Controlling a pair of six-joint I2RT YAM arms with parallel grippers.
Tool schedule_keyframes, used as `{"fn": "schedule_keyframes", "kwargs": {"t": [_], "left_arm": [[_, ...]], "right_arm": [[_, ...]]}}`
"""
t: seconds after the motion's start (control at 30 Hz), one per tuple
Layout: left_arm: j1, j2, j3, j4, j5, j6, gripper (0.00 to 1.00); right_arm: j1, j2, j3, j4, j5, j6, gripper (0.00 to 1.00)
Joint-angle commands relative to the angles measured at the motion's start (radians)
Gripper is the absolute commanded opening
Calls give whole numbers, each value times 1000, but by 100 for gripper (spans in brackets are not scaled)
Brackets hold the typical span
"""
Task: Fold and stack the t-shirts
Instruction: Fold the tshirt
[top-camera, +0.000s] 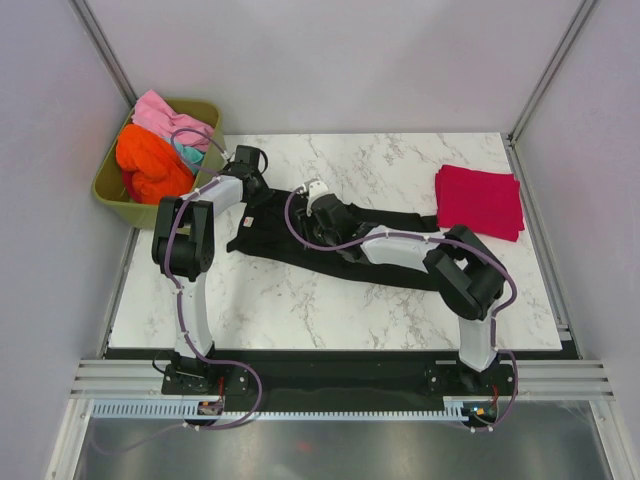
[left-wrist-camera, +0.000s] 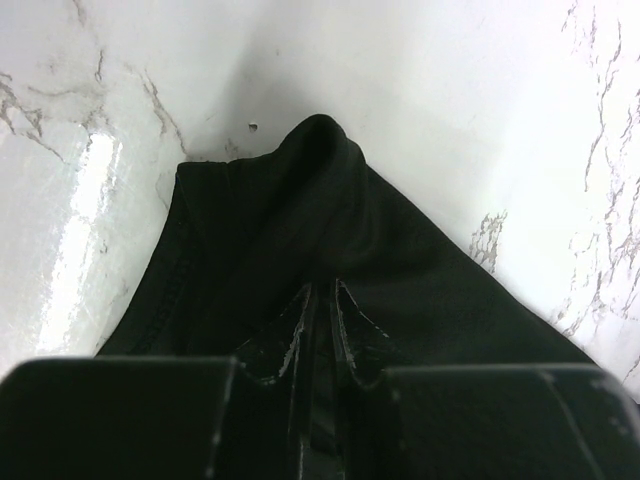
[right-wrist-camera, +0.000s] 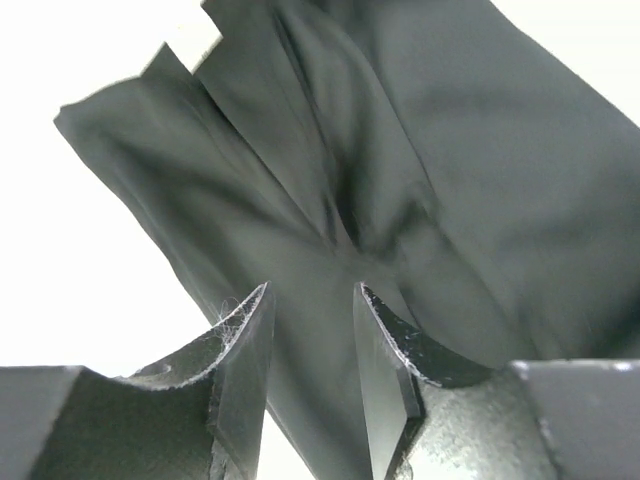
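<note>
left gripper (left-wrist-camera: 322, 292) clenched on black t-shirt (top-camera: 262, 240) edge | right gripper (right-wrist-camera: 310, 295) jaws stood parted over it | red t-shirt (top-camera: 480, 200) lay folded

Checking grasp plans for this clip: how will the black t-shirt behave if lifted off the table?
Probably floppy: the black t-shirt bunches into a soft peak where the left gripper pinches it. Likely to sag and trail when lifted, given the loose creases before the open right gripper.

The white marble table (top-camera: 300, 310) carries a rumpled black t-shirt (top-camera: 265, 238) and a folded crimson t-shirt (top-camera: 480, 200).
</note>
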Motion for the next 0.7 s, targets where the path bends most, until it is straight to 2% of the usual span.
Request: {"fn": "schedule_keyframes", "kwargs": {"t": [0.0,0.07,0.13,0.2,0.43,0.67], "left_arm": [[7,14,21,-27,-23,10,17],[7,16,21,-25,-17,8,17],[8,14,21,-27,-12,8,17],[8,13,19,-28,-9,8,17],[21,22,17,-27,28,-9,18],[22,17,11,-27,23,-13,18]], "right_arm": [[-12,58,135,62,-69,7,46],[-23,108,195,73,-81,25,47],[-43,157,225,108,-151,42,55],[-67,197,279,127,-228,73,58],[-158,390,379,327,-464,270,60],[-195,516,474,351,-563,379,61]]}}
